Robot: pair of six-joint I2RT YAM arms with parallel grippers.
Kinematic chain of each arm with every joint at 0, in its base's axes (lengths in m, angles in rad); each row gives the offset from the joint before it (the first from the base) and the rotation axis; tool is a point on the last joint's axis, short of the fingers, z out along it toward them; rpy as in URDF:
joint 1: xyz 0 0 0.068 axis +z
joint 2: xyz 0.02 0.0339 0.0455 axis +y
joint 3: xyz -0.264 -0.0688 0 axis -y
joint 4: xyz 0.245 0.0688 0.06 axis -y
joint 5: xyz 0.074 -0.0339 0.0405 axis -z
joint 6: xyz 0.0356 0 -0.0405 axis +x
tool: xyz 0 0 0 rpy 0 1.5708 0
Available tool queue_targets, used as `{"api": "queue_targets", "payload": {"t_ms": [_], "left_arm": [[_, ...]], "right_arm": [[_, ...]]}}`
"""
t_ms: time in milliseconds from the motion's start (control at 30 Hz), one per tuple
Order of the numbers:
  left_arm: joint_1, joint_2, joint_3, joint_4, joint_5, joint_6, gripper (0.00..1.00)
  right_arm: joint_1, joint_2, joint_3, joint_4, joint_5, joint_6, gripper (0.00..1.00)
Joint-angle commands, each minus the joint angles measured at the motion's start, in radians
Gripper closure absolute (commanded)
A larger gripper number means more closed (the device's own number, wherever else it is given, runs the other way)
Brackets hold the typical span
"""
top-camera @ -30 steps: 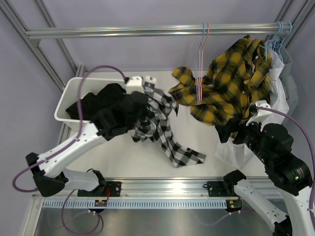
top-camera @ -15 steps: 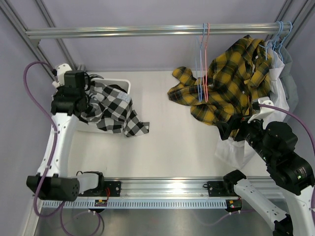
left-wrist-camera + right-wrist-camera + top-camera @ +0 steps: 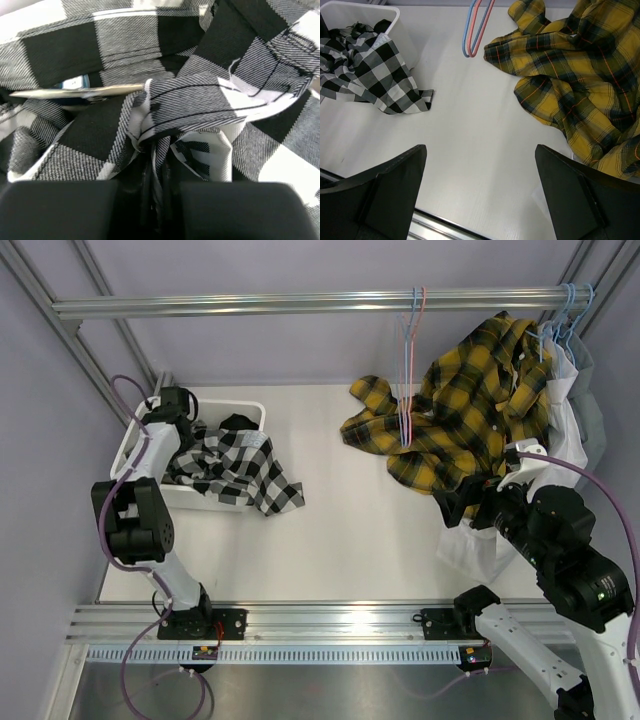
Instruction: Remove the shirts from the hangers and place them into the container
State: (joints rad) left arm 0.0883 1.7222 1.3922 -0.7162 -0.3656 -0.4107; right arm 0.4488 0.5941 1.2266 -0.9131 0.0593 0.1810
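The black-and-white checked shirt (image 3: 235, 470) lies across the white container (image 3: 128, 458), one end spilling over its near rim onto the table. My left gripper (image 3: 183, 443) reaches down into the container, shut on a fold of that shirt (image 3: 200, 100), which bunches between the fingers (image 3: 160, 190). A black shirt (image 3: 237, 423) shows under it. The yellow-and-black plaid shirt (image 3: 470, 410) hangs from the rail with its lower part on the table; a white shirt (image 3: 567, 430) hangs behind it. My right gripper (image 3: 455, 505) hovers open above the table (image 3: 480, 150), close to the plaid shirt (image 3: 580, 75).
Bare pink and blue hangers (image 3: 410, 370) dangle from the metal rail (image 3: 300, 305) at mid-table. Light blue hangers (image 3: 560, 320) carry the shirts at the rail's right end. The frame's slanted posts (image 3: 100, 340) run behind the container.
My left arm swung from mid-table back to the container, carrying the checked shirt, which now lies across it. The right arm barely moved and stayed open.
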Motion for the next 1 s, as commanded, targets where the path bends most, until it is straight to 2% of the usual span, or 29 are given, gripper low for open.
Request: {"api": "queue_targets", "payload": {"t_ms": [0,100,133,200,233,300,333,467,567,633,667,833,867,900,967], "left_arm": [[0.005,0.029,-0.009,0.035,0.065,0.004,0.85],[0.007,0.005,0.005,0.012,0.059,0.015,0.74],[0.008,-0.013,0.016,0.003,0.054,0.021,0.61],[0.007,-0.088,0.047,-0.012,0.042,0.029,0.48],[0.005,-0.119,0.063,-0.014,0.043,0.033,0.28],[0.002,-0.174,0.083,-0.034,0.053,0.039,0.13],[-0.001,-0.220,0.097,-0.048,0.053,0.041,0.02],[-0.080,-0.335,0.136,-0.109,-0.007,0.059,0.01],[-0.166,-0.438,0.117,-0.135,-0.022,0.017,0.01],[-0.286,-0.495,0.058,-0.143,-0.054,-0.039,0.01],[-0.379,-0.547,0.035,-0.158,-0.100,-0.071,0.01],[-0.632,-0.667,-0.189,-0.181,-0.173,-0.364,0.01],[-0.726,-0.676,-0.221,-0.184,-0.220,-0.422,0.01],[-0.777,-0.693,-0.254,-0.183,-0.243,-0.516,0.01],[-0.894,-0.687,-0.327,-0.178,-0.298,-0.601,0.01]], "right_arm": [[-0.004,0.001,-0.015,0.005,-0.018,0.003,0.00],[-0.004,0.007,-0.012,-0.004,-0.019,0.000,0.00],[-0.004,0.012,-0.009,-0.006,-0.022,-0.003,0.01],[-0.004,0.012,-0.004,-0.003,-0.024,-0.008,0.01],[-0.004,0.010,-0.003,0.000,-0.023,-0.011,0.00],[-0.004,0.012,-0.003,0.008,-0.027,-0.011,0.00],[-0.004,0.015,0.001,0.011,-0.029,-0.011,0.01],[-0.004,0.021,-0.001,0.029,-0.045,-0.014,0.00],[-0.004,0.030,-0.006,0.039,-0.052,-0.021,0.00],[-0.004,0.036,-0.007,0.043,-0.055,-0.028,0.01],[-0.004,0.038,-0.009,0.046,-0.055,-0.031,0.00],[-0.004,0.041,-0.025,0.071,-0.056,-0.034,0.01],[-0.004,0.041,-0.027,0.072,-0.082,-0.034,0.00],[-0.004,0.042,-0.032,0.079,-0.085,-0.034,0.01],[-0.005,0.041,-0.038,0.082,-0.091,-0.034,0.01]]}}
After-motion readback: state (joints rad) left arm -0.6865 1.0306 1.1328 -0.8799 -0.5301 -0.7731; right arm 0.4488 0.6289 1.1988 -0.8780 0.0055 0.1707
